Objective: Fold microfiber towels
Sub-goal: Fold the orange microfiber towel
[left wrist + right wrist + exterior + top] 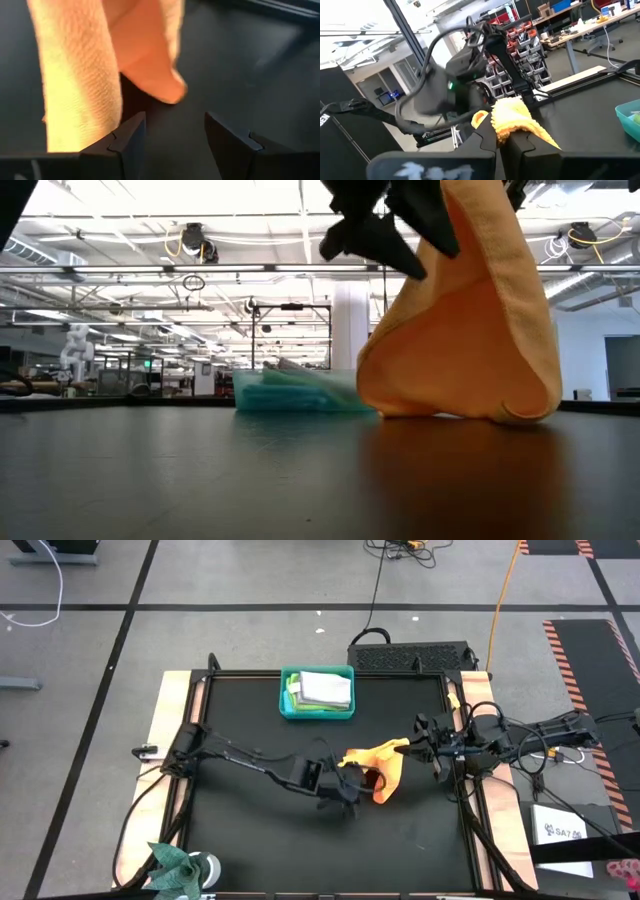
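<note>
An orange-yellow microfiber towel [385, 762] hangs in the middle of the black table from my right gripper [418, 747], which is shut on its top. The towel's lower fold [470, 412] rests on the table. My left gripper [358, 787] stands open just left of the towel, slanting down. In the left wrist view a hanging corner [162, 82] shows just beyond the gap between its fingers [175, 135]. Other folded towels [325, 688] lie in the teal bin. My right gripper pinches a bunched upper part of the orange-yellow towel [512, 120] between its two fingers. The fingers lie about level and come from the table's right side. The towel hangs below them in loose folds, its bottom on the table. My left gripper: one finger [125, 142] stands right beside a hanging strip of the towel [80, 90], and I cannot tell whether it touches.
The teal bin [290, 705] stands at the far middle of the table. A green crumpled thing [172, 865] sits at the near left corner. Wooden strips edge the black mat on the left [160, 740] and right. Bare mat lies on the near side of the towel.
</note>
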